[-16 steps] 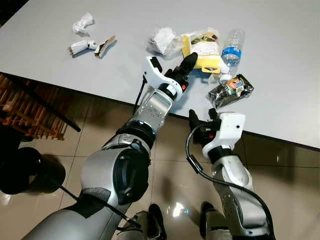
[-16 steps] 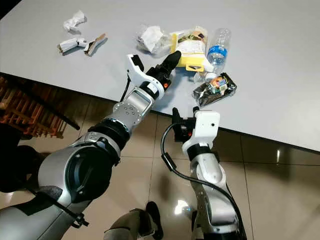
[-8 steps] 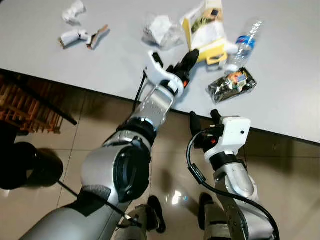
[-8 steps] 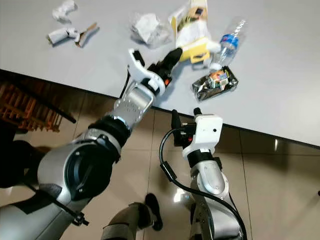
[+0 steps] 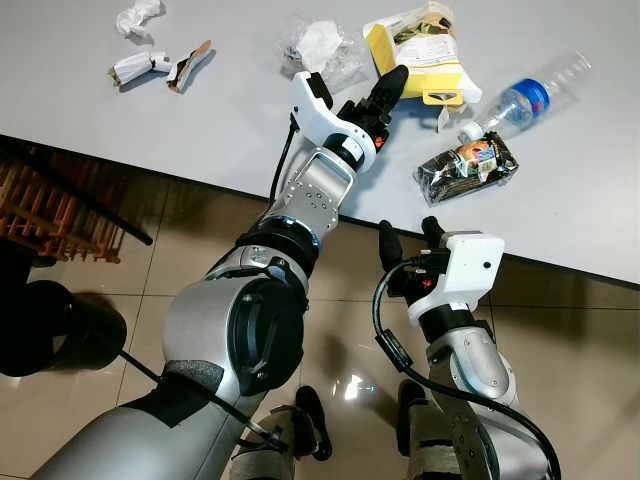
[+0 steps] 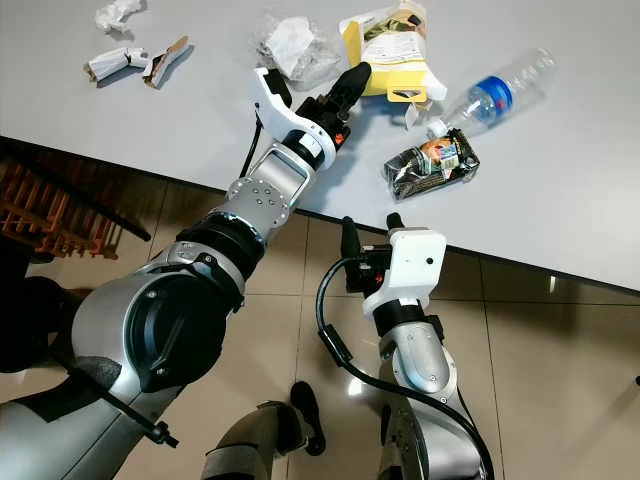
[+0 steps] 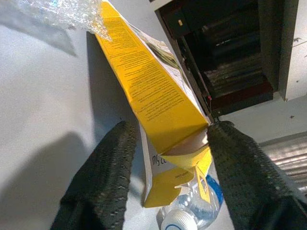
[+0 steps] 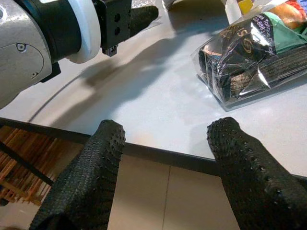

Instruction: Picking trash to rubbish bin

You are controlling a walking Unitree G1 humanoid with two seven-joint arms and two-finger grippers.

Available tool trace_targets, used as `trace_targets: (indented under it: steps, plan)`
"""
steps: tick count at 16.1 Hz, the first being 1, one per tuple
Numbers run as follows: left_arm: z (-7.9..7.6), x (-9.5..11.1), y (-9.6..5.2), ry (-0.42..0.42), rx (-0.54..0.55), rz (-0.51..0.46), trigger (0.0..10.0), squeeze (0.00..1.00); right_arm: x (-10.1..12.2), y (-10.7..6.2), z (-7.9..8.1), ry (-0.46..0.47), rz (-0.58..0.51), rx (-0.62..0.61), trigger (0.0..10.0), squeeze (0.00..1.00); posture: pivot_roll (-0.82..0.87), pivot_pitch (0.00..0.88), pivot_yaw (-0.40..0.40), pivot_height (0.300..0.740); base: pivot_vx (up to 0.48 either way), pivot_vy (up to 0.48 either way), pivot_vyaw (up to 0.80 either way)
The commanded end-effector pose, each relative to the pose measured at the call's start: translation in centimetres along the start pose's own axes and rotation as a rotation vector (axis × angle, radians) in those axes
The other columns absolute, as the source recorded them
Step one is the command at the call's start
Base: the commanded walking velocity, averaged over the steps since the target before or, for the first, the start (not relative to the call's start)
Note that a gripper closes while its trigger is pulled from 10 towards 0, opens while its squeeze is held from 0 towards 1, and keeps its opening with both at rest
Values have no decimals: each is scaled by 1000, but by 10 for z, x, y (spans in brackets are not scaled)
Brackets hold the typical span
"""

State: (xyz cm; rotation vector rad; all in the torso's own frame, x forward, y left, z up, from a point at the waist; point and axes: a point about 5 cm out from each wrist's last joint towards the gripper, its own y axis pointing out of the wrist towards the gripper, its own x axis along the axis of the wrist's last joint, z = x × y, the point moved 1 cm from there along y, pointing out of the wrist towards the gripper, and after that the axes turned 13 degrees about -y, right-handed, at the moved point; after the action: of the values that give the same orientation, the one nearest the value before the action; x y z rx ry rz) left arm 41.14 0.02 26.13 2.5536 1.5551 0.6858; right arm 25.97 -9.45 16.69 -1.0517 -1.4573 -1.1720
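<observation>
Lying near the table's (image 5: 120,130) front edge, the yellow carton (image 5: 418,62) has its torn lower end between the parted fingers (image 7: 103,182) of the left gripper (image 5: 388,92), which spread wide on either side of it; contact isn't clear. The left wrist view shows the water bottle's (image 5: 520,100) white cap just behind the carton. Rightward, the right gripper (image 5: 411,238) hangs open below the front edge, under the dark snack packet (image 5: 466,170).

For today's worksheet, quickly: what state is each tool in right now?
Left tool: open, straddling the yellow box.
Right tool: open, holding nothing.
</observation>
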Motion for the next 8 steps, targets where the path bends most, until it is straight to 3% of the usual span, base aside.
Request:
trace_targets:
  steps: [1,8]
  plan:
    - [-7,-11,4,3,-20,35,0,0,-24,-7,10,69,135,-11,10000,0,-360,377,187,740,0,0,0]
    - [-4,-14,2,5,-13,48,0,0,-26,-7,11,76,140,-21,10000,0,-355,378,193,740,0,0,0]
